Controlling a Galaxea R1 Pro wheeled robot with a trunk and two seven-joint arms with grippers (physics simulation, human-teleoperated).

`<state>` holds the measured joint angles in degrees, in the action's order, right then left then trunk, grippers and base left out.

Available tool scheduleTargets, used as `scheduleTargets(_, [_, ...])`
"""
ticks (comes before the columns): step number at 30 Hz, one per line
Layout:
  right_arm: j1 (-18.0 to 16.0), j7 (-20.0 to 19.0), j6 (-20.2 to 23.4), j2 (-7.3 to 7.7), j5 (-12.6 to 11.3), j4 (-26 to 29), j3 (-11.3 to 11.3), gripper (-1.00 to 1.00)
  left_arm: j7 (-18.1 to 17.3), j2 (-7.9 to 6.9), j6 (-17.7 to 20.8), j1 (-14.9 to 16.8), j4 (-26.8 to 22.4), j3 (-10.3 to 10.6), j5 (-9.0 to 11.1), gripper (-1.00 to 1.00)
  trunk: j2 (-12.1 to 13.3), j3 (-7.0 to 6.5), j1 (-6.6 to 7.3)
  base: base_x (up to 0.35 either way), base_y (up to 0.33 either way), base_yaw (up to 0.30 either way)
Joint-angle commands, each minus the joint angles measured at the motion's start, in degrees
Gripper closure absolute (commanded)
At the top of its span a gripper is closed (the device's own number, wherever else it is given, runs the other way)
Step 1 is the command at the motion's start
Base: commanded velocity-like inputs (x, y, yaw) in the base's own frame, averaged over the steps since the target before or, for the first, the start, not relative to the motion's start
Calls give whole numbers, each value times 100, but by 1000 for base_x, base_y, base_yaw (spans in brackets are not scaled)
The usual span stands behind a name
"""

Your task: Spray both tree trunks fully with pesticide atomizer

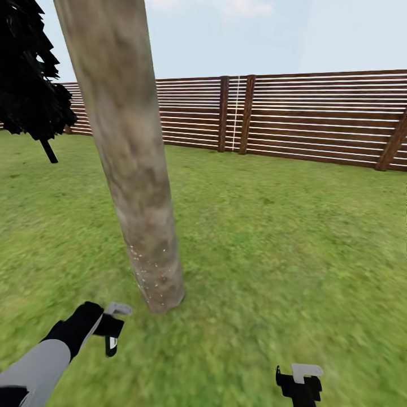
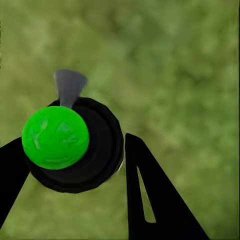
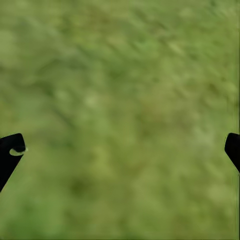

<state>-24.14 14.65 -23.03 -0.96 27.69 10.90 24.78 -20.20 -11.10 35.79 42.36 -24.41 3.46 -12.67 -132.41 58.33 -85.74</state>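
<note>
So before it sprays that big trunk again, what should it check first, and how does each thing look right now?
1. Bottle held: ok. The left gripper has its fingers on either side of the pesticide atomizer.
2. Tree within range: ok, probably. The trunk stands just ahead of the left gripper.
3. Nozzle aimed at the trunk: cannot tell from these angles.
4. Coverage: not ok. White speckles show low on the trunk; higher bark looks bare.
5. Right gripper out of the way: ok. It is open over grass.
</note>
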Motion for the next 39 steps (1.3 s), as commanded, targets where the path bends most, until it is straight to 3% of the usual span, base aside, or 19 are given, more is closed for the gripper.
scheduleTargets(1, [-1, -1, 0, 0, 0, 0, 0, -100, 87, 12, -20, -5, -27, -83, 9, 100, 0, 0, 0, -75, -187, 0])
scheduleTargets(3, [-3, -3, 0, 0, 0, 0, 0, -100, 356, 127, -290, -8, -48, -196, 20, 100, 0, 0, 0, -126, -234, 0])
scheduleTargets(8, [0, 2, 0, 0, 0, 0, 0, -100, 1094, 512, -1073, -119, 39, -239, 44, 100, 0, 0, 0, -206, -228, 33])
scheduleTargets(11, [-2, 2, 0, 0, 0, 0, 0, -100, 1430, 679, -1282, -140, -51, -242, 217, 100, 0, 0, 0, -265, -201, 232])
scheduleTargets(15, [-2, 1, 0, 0, 0, 0, -5, -100, 1613, 660, -1307, -154, -137, -355, 632, 100, 0, 0, 0, -272, -195, 276])
scheduleTargets(17, [-2, 2, 0, 0, 0, 0, -2, -100, 1626, 678, -1317, -164, -108, -394, 736, 100, 0, 0, 0, -274, -189, 278])
scheduleTargets(22, [-2, 3, 0, 0, 3, 0, -7, -100, 1759, 744, -1300, -164, -443, -407, 773, 100, 0, 0, 0, -101, -243, 144])
scheduleTargets(33, [0, 3, 0, 0, 0, 0, -7, -100, 1826, 713, -1288, -213, -377, -409, 750, 100, 0, 0, 0, 14, -275, 0])
scheduleTargets(36, [-3, 3, 0, 0, -2, 0, -9, -100, 2258, 740, -1294, -440, -442, -409, 785, 100, 0, 0, 0, -63, -275, 0])
scheduleTargets(39, [-2, 3, 0, -9, -8, 0, -7, -100, 2344, 756, -1294, -463, -445, -407, 932, 100, 0, 0, 0, 55, -269, 147])
